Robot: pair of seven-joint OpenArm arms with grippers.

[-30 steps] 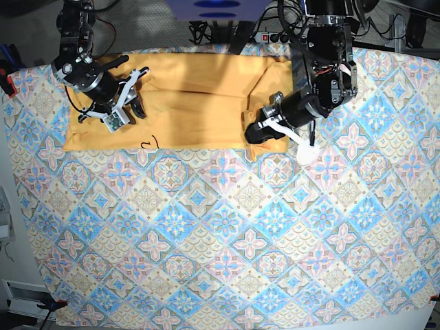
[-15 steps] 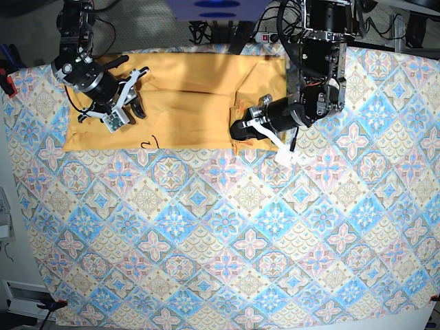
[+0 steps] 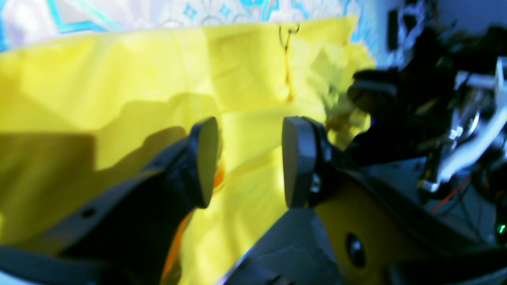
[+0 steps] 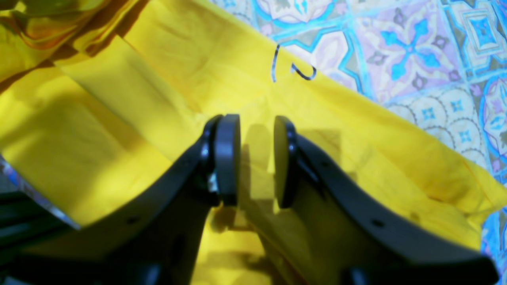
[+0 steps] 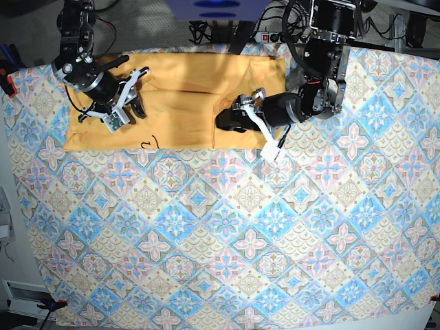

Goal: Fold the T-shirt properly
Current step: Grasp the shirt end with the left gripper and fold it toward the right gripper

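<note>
The yellow-orange T-shirt [image 5: 182,96] lies along the far side of the table, with a bit of black script [image 5: 148,142] at its near edge. Its right part is doubled over toward the middle. My left gripper [image 5: 227,122] rests low over that folded part. In the left wrist view my left gripper [image 3: 249,158] is open, with only folded yellow cloth [image 3: 119,79] below it. My right gripper [image 5: 141,93] stands over the shirt's left part. In the right wrist view my right gripper [image 4: 255,158] is open above the cloth [image 4: 119,130], near the script [image 4: 293,69].
The blue-and-pink tiled tablecloth [image 5: 227,234] covers the table. A red clamp [image 5: 7,84] grips its left edge. A power strip [image 5: 271,36] and cables lie behind the far edge. The other arm [image 3: 435,118] shows at the right of the left wrist view.
My left gripper moved left across the shirt, carrying the right edge over toward the middle, and its jaws have opened. The right arm has not moved.
</note>
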